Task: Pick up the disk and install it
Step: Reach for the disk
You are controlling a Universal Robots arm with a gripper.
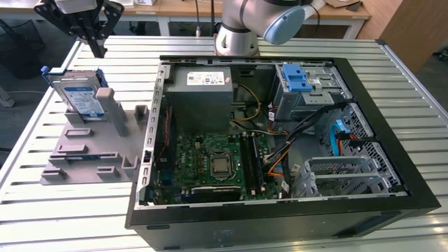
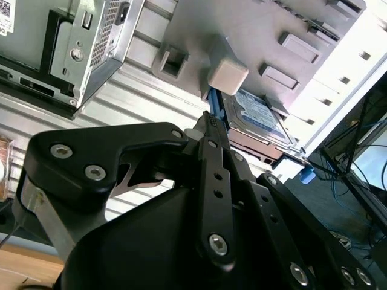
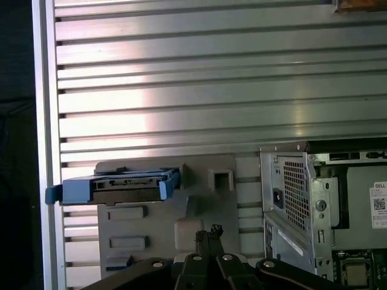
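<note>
The disk (image 1: 79, 97) stands on edge in its blue carrier frame, slotted into a grey holder (image 1: 89, 152) on the exterior view's left. My gripper (image 1: 99, 50) hangs above and behind it, apart from it, with its fingers shut on nothing. In the first wrist view the disk (image 3: 124, 186) shows edge-on beyond my closed gripper (image 3: 208, 232). In the second wrist view the disk's label side (image 2: 261, 116) lies just past my gripper (image 2: 209, 122).
The open computer case (image 1: 157, 131) lies to the right of the holder on the slatted metal table (image 1: 105, 215). Inside it are a grey power-supply box (image 1: 203, 86), a motherboard (image 1: 213, 165) and a metal cage with a blue latch (image 1: 302, 84). The arm's base (image 1: 236, 39) stands behind the case.
</note>
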